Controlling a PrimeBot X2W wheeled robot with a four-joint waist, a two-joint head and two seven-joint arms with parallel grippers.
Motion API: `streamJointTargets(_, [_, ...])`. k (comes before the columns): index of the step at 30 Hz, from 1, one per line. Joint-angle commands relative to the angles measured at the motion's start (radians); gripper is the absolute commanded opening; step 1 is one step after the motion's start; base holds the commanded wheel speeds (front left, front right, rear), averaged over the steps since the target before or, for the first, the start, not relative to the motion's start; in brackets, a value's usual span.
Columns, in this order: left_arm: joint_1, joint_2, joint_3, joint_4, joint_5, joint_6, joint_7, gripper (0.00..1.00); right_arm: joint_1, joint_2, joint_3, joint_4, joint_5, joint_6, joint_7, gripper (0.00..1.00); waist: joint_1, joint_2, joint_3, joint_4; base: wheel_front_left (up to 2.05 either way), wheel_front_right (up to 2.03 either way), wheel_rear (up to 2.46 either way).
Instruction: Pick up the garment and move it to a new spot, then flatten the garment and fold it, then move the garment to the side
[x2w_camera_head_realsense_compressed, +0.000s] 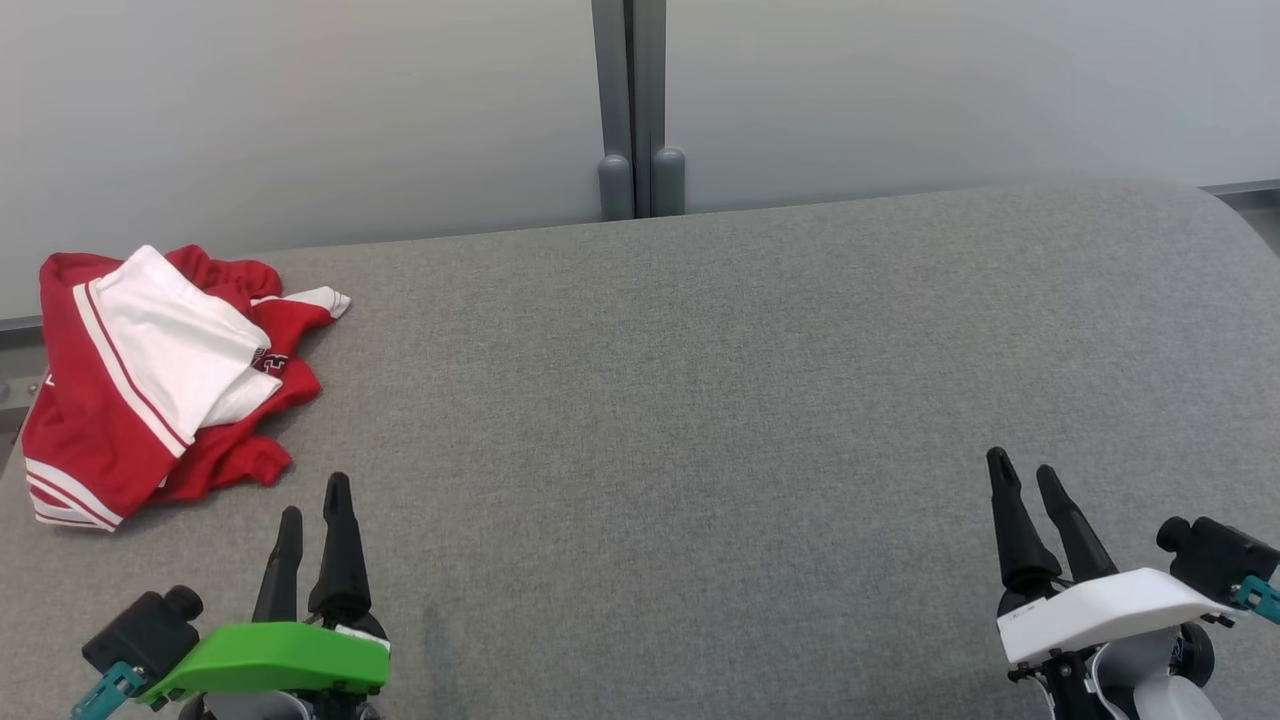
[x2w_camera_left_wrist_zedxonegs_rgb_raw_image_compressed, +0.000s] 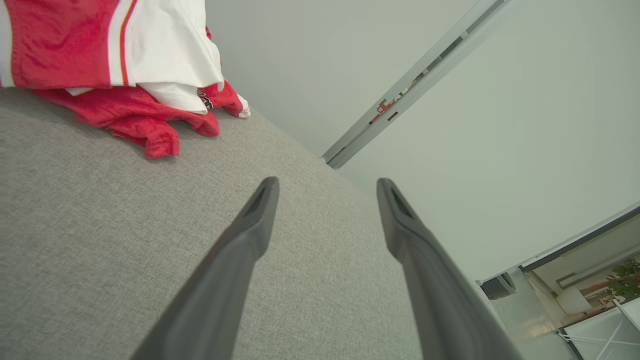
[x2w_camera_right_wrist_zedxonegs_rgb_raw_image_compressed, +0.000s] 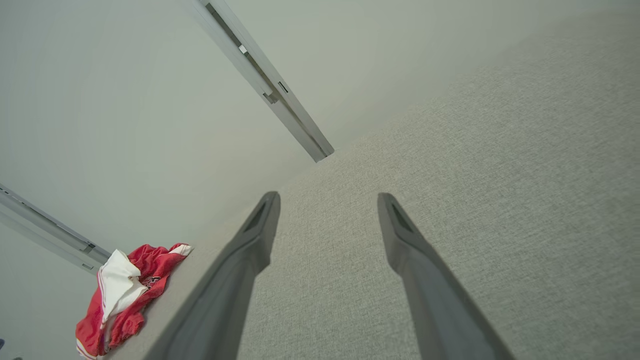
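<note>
At the far left of the grey fabric-covered surface (x2w_camera_head_realsense_compressed: 700, 400) I see the red-and-white garment (x2w_camera_head_realsense_compressed: 150, 380), lying in a crumpled heap close to the left edge. A white panel with thin red striping is folded over the top of it, red cloth spills out underneath toward the near side, and a small dark printed mark shows in the folds. One white-trimmed corner points off to the right.

Just near of that heap, and a little to its right, hangs the left gripper (x2w_camera_head_realsense_compressed: 314, 498) under its green cover (x2w_camera_head_realsense_compressed: 270, 655). Its two dark fingers are spread apart with nothing between them. It is close to the garment but not touching it. In the left wrist view, the fingers (x2w_camera_left_wrist_zedxonegs_rgb_raw_image_compressed: 250, 235) frame bare grey fabric, with the garment's red hem off to the upper left.

Further right, at the far edge of the surface, a grey post (x2w_camera_head_realsense_compressed: 632, 100) splits the pale wall panels — the middle of the surface in front of it is plain fabric.

At the near right sits the right gripper (x2w_camera_head_realsense_compressed: 1021, 463) beneath a white cover (x2w_camera_head_realsense_compressed: 1100, 605), well apart from the garment. Its fingers are spread as well and hold nothing. In the right wrist view, they point across open grey fabric — the garment (x2w_camera_right_wrist_zedxonegs_rgb_raw_image_compressed: 125, 295) is a small red bundle by the wall.
</note>
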Motion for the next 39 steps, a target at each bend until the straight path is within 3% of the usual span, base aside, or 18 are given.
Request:
streamJointTargets(1, [0.003,0.007,-0.004,-0.009,0.042,0.006,-0.010,1.00,0.002,-0.006,0.001,-0.007,-0.042,0.000,-0.013,1.00,0.0000,0.0000,0.000,0.000,0.00,0.00,0.00])
streamJointTargets(16, [0.018,0.009,-0.044,0.023,0.213,0.009,-0.052,1.00,0.030,-0.008,0.015,-0.002,-0.248,0.000,-0.055,1.00,0.0000,0.0000,-0.005,-0.003,0.00,0.00,0.00])
streamJointTargets(39, [0.033,0.011,-0.078,0.069,0.372,0.012,-0.105,1.00,0.038,-0.010,0.038,-0.002,-0.477,0.000,-0.108,1.00,0.0000,0.0000,-0.010,0.001,0.00,0.00,0.00])
